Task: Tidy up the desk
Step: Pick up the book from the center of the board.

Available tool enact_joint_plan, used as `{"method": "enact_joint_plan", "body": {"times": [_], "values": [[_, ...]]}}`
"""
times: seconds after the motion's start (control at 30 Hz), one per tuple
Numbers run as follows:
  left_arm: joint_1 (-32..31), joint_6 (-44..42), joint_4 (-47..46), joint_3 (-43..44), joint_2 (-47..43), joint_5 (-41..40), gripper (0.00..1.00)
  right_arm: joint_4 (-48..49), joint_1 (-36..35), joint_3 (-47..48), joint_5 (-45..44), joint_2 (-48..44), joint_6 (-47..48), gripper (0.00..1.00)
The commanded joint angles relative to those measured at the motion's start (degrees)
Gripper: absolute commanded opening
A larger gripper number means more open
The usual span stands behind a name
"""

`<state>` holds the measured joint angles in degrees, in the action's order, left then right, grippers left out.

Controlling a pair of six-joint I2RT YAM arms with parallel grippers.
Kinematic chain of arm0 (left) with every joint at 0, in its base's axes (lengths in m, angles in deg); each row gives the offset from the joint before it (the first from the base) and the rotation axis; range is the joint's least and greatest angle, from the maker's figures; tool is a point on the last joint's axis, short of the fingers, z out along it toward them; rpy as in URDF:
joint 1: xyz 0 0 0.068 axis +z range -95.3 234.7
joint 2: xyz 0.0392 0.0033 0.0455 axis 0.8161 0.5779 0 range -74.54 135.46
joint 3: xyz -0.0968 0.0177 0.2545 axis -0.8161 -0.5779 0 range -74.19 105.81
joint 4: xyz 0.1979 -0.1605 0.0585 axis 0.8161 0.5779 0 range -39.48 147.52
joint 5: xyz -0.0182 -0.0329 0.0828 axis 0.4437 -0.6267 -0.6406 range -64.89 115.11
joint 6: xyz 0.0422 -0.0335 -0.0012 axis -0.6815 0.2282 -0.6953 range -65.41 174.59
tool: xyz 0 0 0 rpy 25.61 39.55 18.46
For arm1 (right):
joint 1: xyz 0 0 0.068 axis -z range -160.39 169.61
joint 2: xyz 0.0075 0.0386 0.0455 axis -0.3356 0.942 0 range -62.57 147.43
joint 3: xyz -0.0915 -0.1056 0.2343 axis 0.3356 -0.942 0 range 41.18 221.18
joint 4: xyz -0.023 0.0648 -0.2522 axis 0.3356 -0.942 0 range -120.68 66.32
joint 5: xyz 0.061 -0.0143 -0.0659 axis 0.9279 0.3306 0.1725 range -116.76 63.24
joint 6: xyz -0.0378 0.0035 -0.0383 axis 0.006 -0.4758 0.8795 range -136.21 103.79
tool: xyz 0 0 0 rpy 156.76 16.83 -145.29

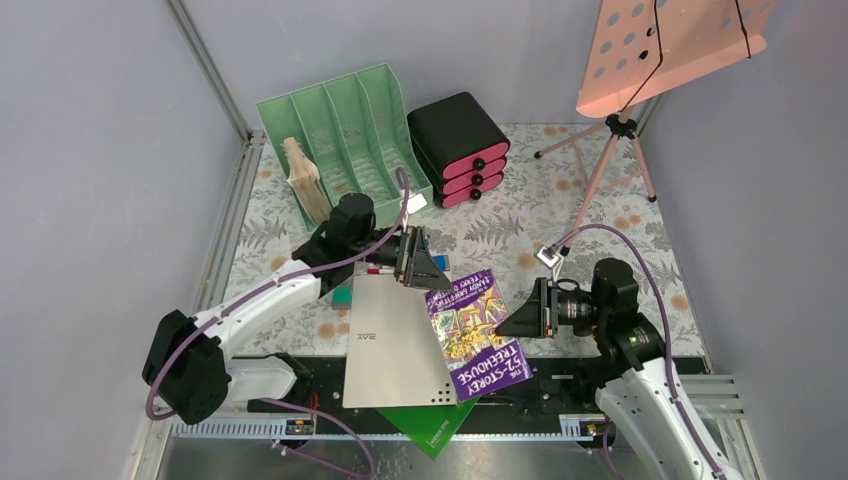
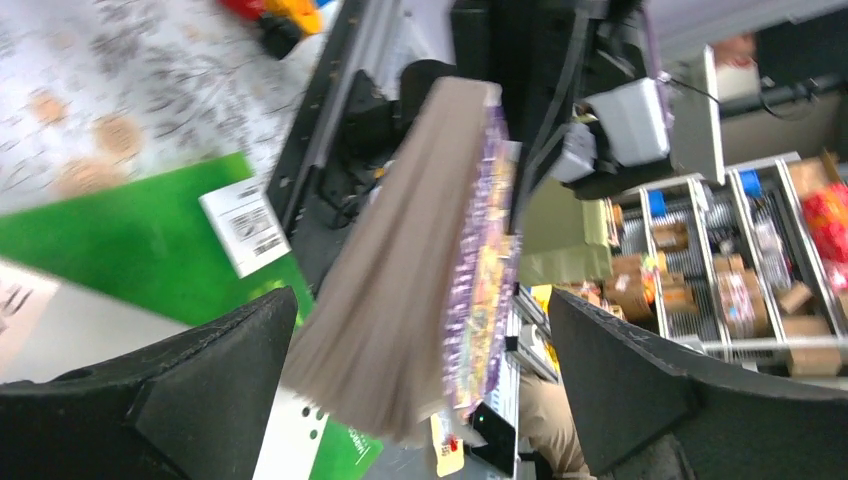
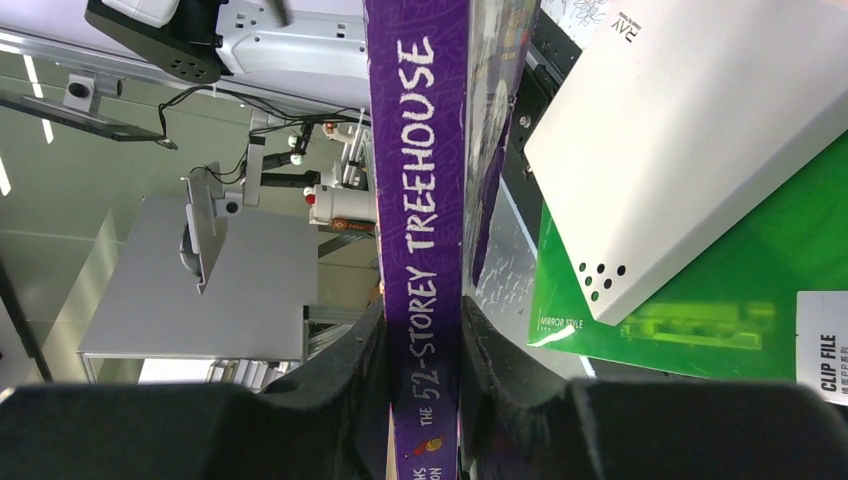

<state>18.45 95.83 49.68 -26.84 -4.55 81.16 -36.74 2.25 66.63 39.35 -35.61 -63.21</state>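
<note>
Right jaws clamp book (image 3: 415, 200), spine "52-STOREY TREEHOUSE".

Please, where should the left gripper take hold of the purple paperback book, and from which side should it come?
Grip the purple paperback book at its page edge, opposite the spine, coming from the left arm's side. The right gripper is shut on the spine, so that edge is taken. The page block sits between the fingers of the open left gripper, one cover facing each finger.
</note>
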Motion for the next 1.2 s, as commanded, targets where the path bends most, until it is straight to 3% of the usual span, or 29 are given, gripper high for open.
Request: {"method": "enact_joint_plan", "body": {"times": [0.0, 0.2, 0.4, 0.53, 0.67, 0.97, 1.17], "values": [[-2.37, 6.47, -15.60, 3.49, 2.07, 10.22, 0.99, 4.22, -0.30, 3.72, 3.28, 0.02, -1.72, 0.00], [-3.97, 5.44, -12.89, 3.93, 5.66, 9.75, 0.93, 6.68, -0.30, 3.65, 3.41, -0.53, -4.40, 0.00], [-4.74, -0.37, -4.14, 5.74, 5.87, 6.92, 0.92, 7.24, -0.34, 4.01, 3.41, -1.47, -5.26, 0.00], [-5.38, 0.53, -5.38, 4.14, 4.73, 9.40, 0.80, 6.86, -0.31, 3.84, 2.82, -1.02, -5.09, 0.00], [-5.36, 5.53, -12.75, 0.28, 1.89, 13.80, 0.61, 5.25, -0.30, 3.11, 1.32, -0.36, -3.77, 0.00], [-5.24, 2.63, -6.21, 0.09, -2.83, 12.81, 0.49, 0.41, -0.30, 3.35, 0.44, 0.52, 0.48, 0.00], [-4.99, 1.54, -3.64, 1.30, -3.61, 10.75, 0.31, -0.39, -0.28, 3.20, 0.10, -0.21, 0.94, 0.00]]}}
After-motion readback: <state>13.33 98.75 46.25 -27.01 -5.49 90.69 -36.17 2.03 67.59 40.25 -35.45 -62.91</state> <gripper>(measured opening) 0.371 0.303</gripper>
